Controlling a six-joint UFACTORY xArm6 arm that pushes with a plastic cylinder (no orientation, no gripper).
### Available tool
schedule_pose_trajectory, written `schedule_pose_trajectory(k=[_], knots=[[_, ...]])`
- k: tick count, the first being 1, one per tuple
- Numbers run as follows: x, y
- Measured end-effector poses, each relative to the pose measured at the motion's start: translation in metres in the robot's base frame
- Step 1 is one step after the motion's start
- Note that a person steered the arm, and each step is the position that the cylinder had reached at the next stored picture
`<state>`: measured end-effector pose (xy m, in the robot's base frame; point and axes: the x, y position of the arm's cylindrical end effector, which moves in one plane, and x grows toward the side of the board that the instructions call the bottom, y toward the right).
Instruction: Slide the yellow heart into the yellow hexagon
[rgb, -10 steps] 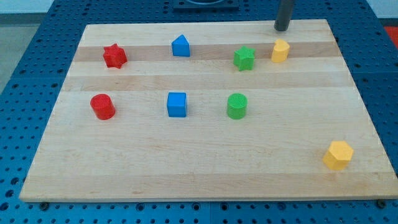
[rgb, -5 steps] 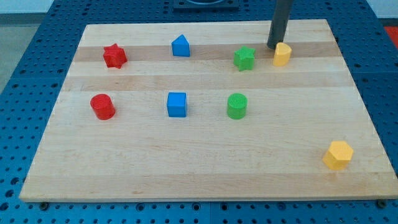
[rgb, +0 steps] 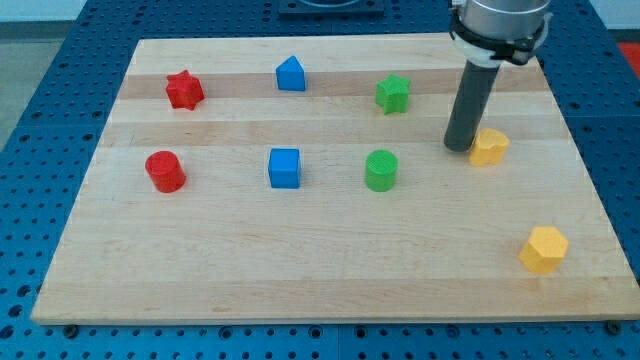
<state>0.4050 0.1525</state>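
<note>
The yellow heart (rgb: 489, 147) lies on the wooden board at the view's right, about mid-height. My tip (rgb: 459, 148) touches its left side, on the upper-left. The yellow hexagon (rgb: 544, 249) sits near the board's bottom right corner, well below and to the right of the heart. The dark rod rises from the tip toward the view's top.
A green star (rgb: 393, 94) and a blue house-shaped block (rgb: 290, 73) lie along the top. A red star (rgb: 184, 90) and a red cylinder (rgb: 165, 171) are at the left. A blue cube (rgb: 284, 167) and a green cylinder (rgb: 381, 170) sit mid-board.
My tip came down from the board's top edge to the heart, then pushed it down and to the right, from beside the green star to mid-height.
</note>
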Motion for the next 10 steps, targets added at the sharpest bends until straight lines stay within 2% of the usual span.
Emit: schedule_pose_trajectory(k=[1, 3, 7, 8, 9, 10], knots=[[-0.054, 0.000], [-0.038, 0.018], [0.070, 0.023], [0.074, 0.023], [0.012, 0.023], [0.012, 0.051]])
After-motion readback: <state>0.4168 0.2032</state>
